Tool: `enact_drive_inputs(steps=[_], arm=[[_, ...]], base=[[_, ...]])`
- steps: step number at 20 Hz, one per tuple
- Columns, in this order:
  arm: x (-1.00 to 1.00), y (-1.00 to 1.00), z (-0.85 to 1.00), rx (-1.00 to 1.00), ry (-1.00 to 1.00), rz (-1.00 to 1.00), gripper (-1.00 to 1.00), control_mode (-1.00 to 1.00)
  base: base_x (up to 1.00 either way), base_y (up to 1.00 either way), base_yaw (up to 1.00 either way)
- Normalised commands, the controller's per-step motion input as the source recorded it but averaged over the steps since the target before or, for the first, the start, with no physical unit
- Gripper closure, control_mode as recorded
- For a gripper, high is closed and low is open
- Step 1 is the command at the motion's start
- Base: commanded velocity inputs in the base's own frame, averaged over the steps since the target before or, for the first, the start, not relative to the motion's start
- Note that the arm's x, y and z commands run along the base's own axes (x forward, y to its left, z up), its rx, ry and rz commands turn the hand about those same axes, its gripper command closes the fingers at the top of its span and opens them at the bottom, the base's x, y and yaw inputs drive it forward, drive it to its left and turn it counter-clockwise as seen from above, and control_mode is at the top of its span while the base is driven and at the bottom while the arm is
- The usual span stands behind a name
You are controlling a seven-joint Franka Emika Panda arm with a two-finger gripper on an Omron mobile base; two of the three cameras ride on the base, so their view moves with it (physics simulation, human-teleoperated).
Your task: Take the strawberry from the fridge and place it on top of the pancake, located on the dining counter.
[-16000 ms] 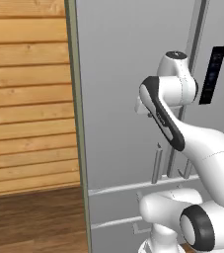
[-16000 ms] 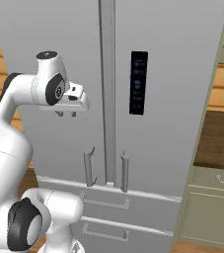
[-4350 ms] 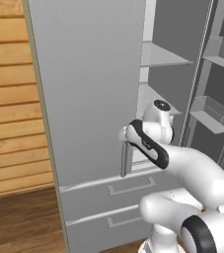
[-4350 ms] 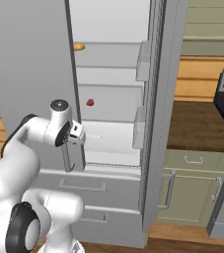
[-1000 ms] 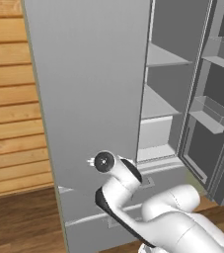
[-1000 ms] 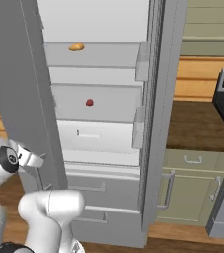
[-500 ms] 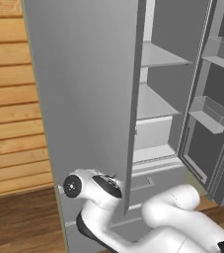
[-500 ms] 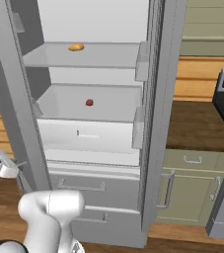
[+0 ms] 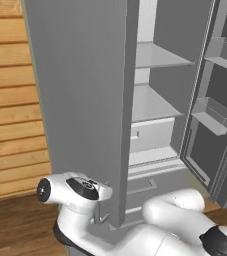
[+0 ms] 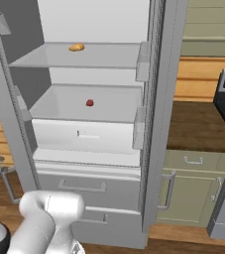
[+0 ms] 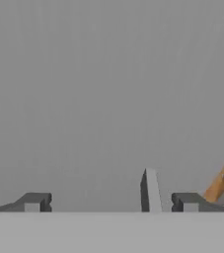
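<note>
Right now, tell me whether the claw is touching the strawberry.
Apart. The right base view shows the strawberry on the fridge shelf, the claw far lower left.

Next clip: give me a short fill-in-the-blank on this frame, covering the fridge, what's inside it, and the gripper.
1. The fridge has its doors ____.
2. The strawberry lies on the shelf ____ the one holding the orange food.
3. In the hand view, the gripper jaws stand ____.
4. The handle between the fingertips is ____ by them.

Missing words: open; below; open; not gripped
</note>
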Motion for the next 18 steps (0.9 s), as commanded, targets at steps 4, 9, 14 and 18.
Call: enact_drive_inputs(steps=[4,9,14,18], arm=[[-0.13,0.15,0.77,0.00,0.26,-0.12,-1.00,-1.00],[-0.94,-0.10,0.44,0.06,0.06,-0.04,-1.00,-1.00],[-0.94,-0.67,0.71,0.36,-0.09,0.14,-1.00,-1.00],[-0.78,-0.64,0.97,0.32,0.00,0.19,-1.00,-1.00]], base=[[0.00,0.00,0.00],[0.00,0.00,0.00],[0.00,0.00,0.00],[0.00,0.00,0.00]])
